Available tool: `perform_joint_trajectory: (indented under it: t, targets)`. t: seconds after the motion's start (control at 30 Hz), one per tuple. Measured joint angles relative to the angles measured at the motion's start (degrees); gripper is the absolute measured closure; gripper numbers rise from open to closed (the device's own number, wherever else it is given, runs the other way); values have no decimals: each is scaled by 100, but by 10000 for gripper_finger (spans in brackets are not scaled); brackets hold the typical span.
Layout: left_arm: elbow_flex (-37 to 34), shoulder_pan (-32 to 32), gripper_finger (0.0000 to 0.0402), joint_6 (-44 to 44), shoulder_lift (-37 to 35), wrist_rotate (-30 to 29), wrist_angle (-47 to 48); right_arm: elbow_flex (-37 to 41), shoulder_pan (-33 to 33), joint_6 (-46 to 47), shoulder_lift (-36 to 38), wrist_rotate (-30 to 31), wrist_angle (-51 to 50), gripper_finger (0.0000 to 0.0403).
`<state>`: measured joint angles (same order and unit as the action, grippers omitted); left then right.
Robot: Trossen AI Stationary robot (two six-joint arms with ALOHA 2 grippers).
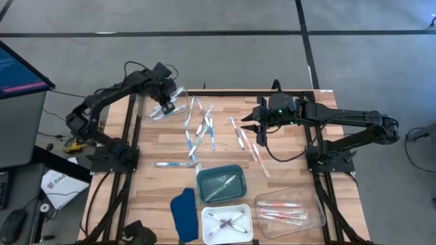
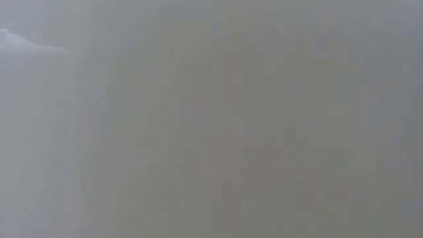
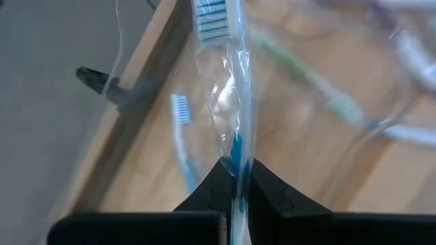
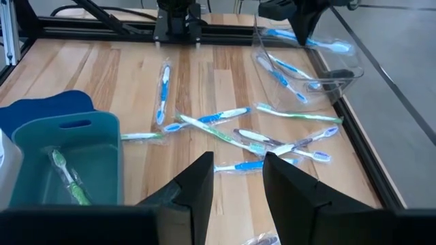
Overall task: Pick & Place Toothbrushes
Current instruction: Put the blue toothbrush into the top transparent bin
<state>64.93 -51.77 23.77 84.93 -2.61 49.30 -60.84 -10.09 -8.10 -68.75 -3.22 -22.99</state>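
The left gripper (image 3: 237, 194) – pinched on a wrapped blue toothbrush (image 3: 228, 102) – hangs over the clear tray (image 1: 161, 103) at the table's (image 1: 286, 146) far left corner. The right gripper (image 4: 235, 184), parted and empty, hovers over the loose brushes (image 4: 238, 136) mid-table.

Nothing here I can actually read. The blue-lit monitor screen (image 1: 17, 68) off my left side shows lines far too small to make out, and the white paper sheet with dark print (image 1: 58, 184) on the floor by my left base is just as illegible.
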Motion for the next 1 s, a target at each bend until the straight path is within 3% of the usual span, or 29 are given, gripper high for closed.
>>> perform_joint_trajectory:
  t: [0.13,0.37,1.0]
  targets:
    - [0,-2,392,700,123,-378,-6,0,0,-1,0,0,-89,283]
    - [-3,-2,392,1762,126,-402,210,0,0,0,0,0,-104,283]
    - [-851,-70,392,1590,189,-157,-696,0,-1,2,0,0,-94,283]
